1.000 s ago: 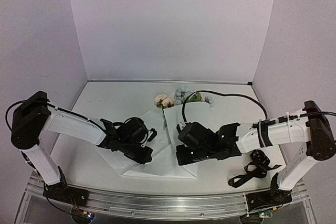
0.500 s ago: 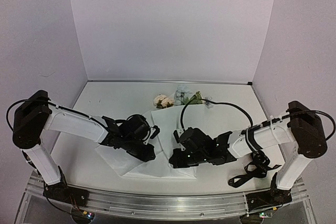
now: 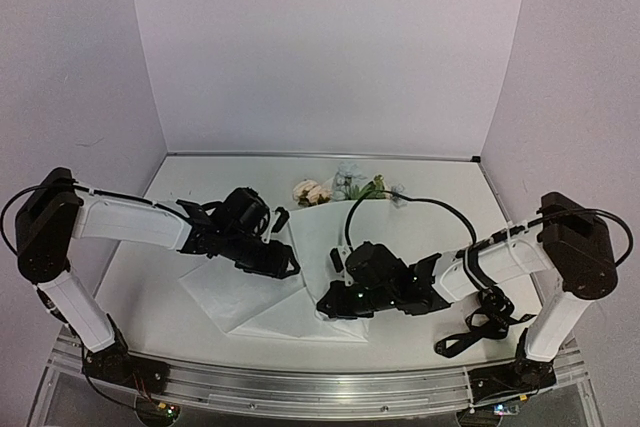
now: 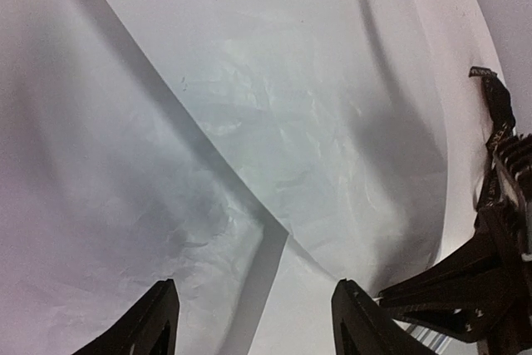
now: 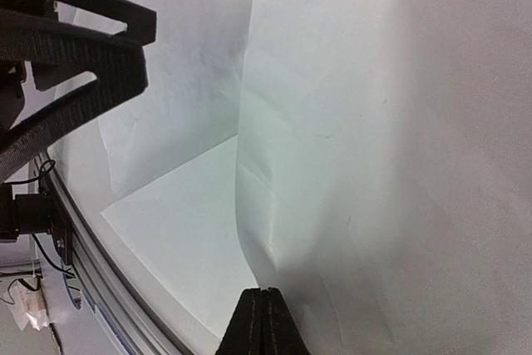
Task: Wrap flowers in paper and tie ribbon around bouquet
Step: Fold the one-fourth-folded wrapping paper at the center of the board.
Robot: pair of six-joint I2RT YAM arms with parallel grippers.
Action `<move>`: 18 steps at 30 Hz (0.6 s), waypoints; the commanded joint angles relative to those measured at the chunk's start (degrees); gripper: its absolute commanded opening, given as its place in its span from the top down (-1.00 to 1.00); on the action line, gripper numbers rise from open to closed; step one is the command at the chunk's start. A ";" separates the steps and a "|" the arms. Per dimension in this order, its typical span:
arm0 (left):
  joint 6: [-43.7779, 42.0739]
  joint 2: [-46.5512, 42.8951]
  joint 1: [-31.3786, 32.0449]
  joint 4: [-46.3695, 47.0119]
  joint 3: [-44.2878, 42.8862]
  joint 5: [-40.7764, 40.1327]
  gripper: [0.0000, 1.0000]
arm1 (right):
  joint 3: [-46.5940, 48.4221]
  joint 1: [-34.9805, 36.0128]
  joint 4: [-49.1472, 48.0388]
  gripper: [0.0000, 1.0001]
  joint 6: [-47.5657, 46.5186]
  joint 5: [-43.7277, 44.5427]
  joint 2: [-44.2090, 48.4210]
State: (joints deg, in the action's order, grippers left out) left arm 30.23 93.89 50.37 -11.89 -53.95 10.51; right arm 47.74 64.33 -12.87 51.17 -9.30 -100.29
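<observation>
Two grippers over our thin white paper sheet (image 3: 312,237): left gripper (image 4: 253,305) spread, right gripper (image 5: 262,309) pressed together. Peach-and-blue artificial flowers (image 3: 335,189) sit at its far edge; we'd bet the unpinned fold springs open.

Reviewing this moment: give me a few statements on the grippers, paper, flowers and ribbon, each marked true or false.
1. The left gripper has its fingers apart above the paper. True.
2. The right gripper is wide open. False: its fingers are shut together at the paper.
3. The ribbon is tied around the flowers. False: it lies loose near the right arm's base, apart from them.
4. The flowers lie at the paper's far end. True.
</observation>
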 commanded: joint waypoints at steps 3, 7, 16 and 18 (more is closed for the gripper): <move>0.48 5.20 -0.97 7.44 -4.59 6.67 -0.39 | -0.45 -0.49 -3.12 1.00 1.20 -2.16 -0.39; 1.67 7.96 -1.29 10.75 -5.38 8.20 -0.39 | -0.71 -0.64 -3.13 1.00 1.43 -2.26 -0.20; 5.39 11.46 -1.77 17.50 -5.00 10.08 0.44 | -1.15 -0.86 -3.08 0.99 1.57 -2.57 0.12; 5.77 11.45 -1.76 18.19 -4.78 10.06 0.74 | -1.22 -0.89 -3.04 0.94 1.58 -2.66 0.40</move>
State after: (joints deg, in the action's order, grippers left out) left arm 34.38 104.87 48.90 1.15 -57.01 19.44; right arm 46.87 63.66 -14.52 52.56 -11.53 -100.29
